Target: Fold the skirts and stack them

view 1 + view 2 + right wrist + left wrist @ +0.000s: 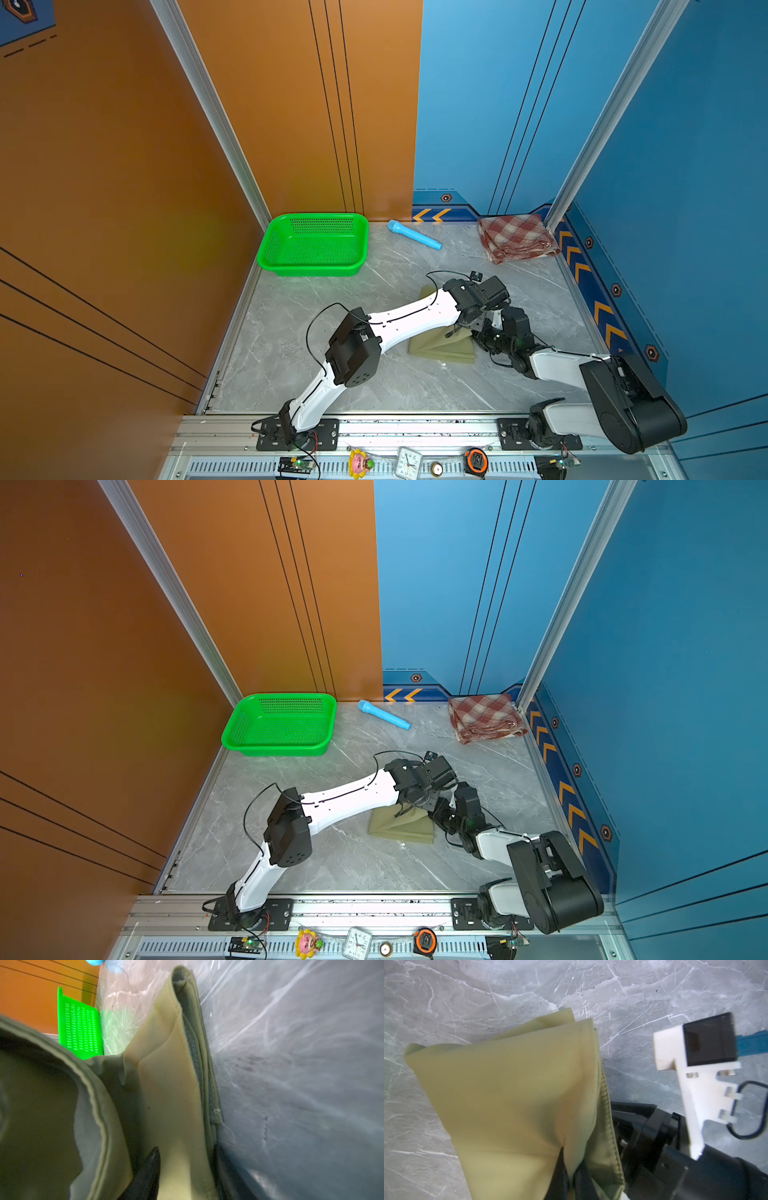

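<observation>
An olive-green skirt lies folded on the marble table, right of the middle. My left gripper reaches across and is shut on a pinch of its top layer, which is clear in the left wrist view. My right gripper is at the skirt's right edge. In the right wrist view its fingers stand apart, with olive cloth lying loose between them. A red-and-cream plaid skirt lies folded in the far right corner.
A green mesh basket stands empty at the far left. A light-blue tube lies between the basket and the plaid skirt. Walls close in the left, back and right sides. The two arms crowd together over the olive skirt.
</observation>
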`<move>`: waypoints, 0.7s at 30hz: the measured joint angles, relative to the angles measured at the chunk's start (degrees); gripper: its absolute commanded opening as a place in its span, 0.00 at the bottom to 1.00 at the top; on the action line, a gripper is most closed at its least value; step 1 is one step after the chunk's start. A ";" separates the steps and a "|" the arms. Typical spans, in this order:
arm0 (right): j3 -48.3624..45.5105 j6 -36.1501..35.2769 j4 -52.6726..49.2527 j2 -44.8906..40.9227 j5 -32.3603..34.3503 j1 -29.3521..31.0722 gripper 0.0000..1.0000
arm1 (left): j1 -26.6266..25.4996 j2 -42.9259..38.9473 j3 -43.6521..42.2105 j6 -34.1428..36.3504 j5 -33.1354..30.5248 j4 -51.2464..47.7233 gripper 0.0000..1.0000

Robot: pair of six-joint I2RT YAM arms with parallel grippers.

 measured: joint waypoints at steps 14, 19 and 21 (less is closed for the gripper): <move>-1.49 -5.86 -20.87 -15.61 1.62 -8.83 0.53 | 0.26 4.39 0.02 0.00 1.97 0.50 0.00; -0.94 -6.67 -22.84 -16.02 1.11 -9.77 0.55 | 0.09 7.10 0.33 -0.42 3.06 1.73 0.00; -0.66 -6.84 -23.50 -16.02 0.70 -10.29 0.56 | 0.00 8.24 0.35 -0.70 3.78 2.19 0.17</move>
